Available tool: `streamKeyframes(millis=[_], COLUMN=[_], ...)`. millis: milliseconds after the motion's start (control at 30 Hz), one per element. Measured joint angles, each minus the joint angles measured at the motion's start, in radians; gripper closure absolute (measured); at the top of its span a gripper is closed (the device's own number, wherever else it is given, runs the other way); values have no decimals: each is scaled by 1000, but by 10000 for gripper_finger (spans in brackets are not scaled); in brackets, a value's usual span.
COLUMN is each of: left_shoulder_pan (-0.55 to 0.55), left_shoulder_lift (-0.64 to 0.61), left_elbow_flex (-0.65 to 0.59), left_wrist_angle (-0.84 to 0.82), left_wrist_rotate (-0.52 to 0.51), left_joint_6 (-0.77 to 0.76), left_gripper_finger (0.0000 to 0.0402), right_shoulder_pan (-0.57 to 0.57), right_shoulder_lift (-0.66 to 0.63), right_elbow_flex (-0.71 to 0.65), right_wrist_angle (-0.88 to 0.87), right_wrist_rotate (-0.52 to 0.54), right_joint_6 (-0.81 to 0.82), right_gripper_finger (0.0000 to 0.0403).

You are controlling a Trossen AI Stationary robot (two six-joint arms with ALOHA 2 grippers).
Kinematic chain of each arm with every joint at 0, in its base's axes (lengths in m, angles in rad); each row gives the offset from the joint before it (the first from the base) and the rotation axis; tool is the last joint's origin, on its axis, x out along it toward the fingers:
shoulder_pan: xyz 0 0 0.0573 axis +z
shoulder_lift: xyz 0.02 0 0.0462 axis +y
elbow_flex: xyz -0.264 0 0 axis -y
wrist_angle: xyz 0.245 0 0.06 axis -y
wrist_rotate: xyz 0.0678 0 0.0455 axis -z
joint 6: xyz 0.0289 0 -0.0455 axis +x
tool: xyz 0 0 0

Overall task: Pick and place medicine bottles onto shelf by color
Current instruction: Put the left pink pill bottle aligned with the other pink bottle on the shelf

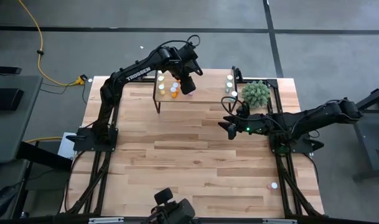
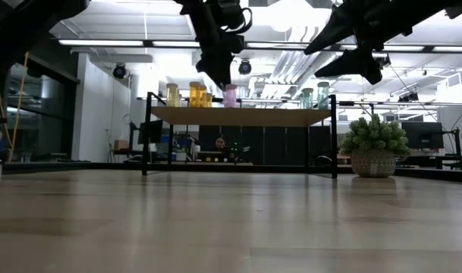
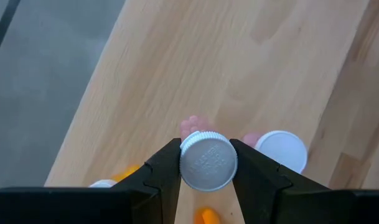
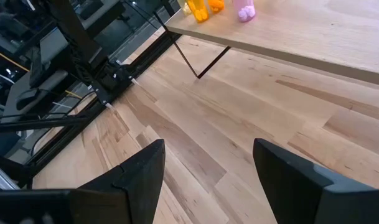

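Observation:
The shelf [image 1: 201, 96] stands at the table's far side. On its left end stand yellow bottles [image 1: 161, 78] and orange bottles [image 1: 174, 91], and on its right end pale teal bottles [image 1: 229, 81]. My left gripper [image 1: 188, 86] is above the shelf's left part, shut on a pink bottle [image 2: 230, 95]. A second pink bottle [image 3: 281, 150] stands right beside it. My right gripper [image 1: 226, 128] is open and empty, above the table just in front of the shelf's right part. One more bottle [image 1: 274, 185] stands on the table near the front right. My left gripper pinches the pink bottle's white cap [image 3: 208, 160] between its two fingers [image 3: 167, 168], one on each side of the cap. The fingers come from above, pointing down. The bottle is upright with its base at the shelf top [image 2: 238, 115]; I cannot tell whether it rests on it.
A fuzzy green plant in a pot [image 1: 256, 93] stands at the shelf's right end, close to my right arm. Thin black shelf legs [image 1: 158, 106] stand at the corners. The wood tabletop [image 1: 195, 162] stretches in front of the shelf.

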Motion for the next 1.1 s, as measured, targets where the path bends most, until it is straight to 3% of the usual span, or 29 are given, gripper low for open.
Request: streamKeyframes(millis=[1100], left_shoulder_pan=[-17], left_shoulder_lift=[45], left_elbow_flex=[0], left_wrist_angle=[43], left_wrist_rotate=[4], left_joint_6=[28], left_gripper_finger=[284], right_shoulder_pan=[0], right_shoulder_lift=[0], right_elbow_flex=[0], right_wrist_angle=[0], right_wrist_rotate=[-1], right_joint_6=[2], right_gripper_finger=[167])
